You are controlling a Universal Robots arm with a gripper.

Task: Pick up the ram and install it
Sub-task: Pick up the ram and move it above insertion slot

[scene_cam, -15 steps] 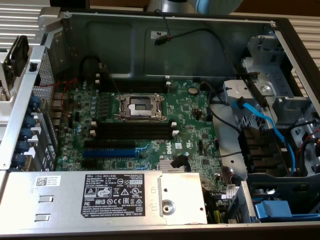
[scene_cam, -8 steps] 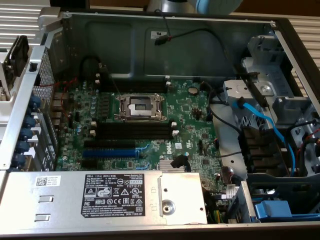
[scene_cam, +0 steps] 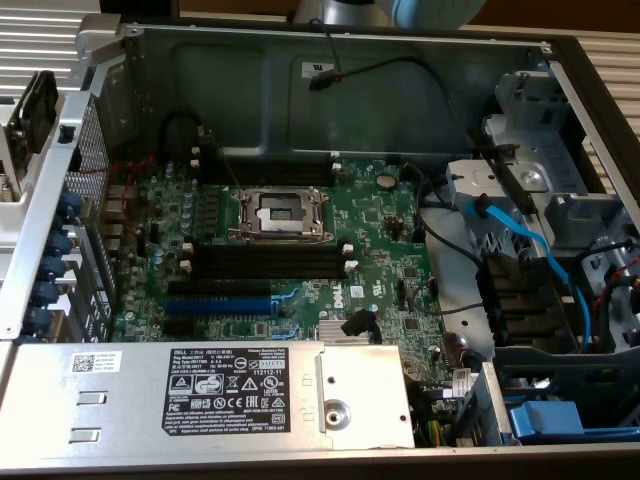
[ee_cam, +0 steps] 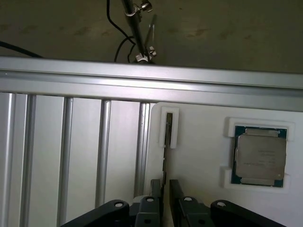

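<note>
The ram (ee_cam: pixel 166 142) stands on edge as a thin dark strip, its far end in a white notch of a white holder tray (ee_cam: pixel 199 142). My gripper (ee_cam: pixel 165 191) has one dark finger (ee_cam: pixel 155 189) on each side of the ram's near end, not yet pressed against it. In the exterior view the open computer case shows the green motherboard (scene_cam: pixel 380 230) with long black memory slots (scene_cam: pixel 270 262) that have white end clips, and a blue slot (scene_cam: pixel 218 303) below them.
A square silver processor (ee_cam: pixel 260 156) sits in a recess of the same white tray. An aluminium rail (ee_cam: pixel 142 82) runs across beyond the tray. In the case are an open processor socket (scene_cam: pixel 280 212), a power supply (scene_cam: pixel 230 395), blue cables (scene_cam: pixel 530 250) and drive bays.
</note>
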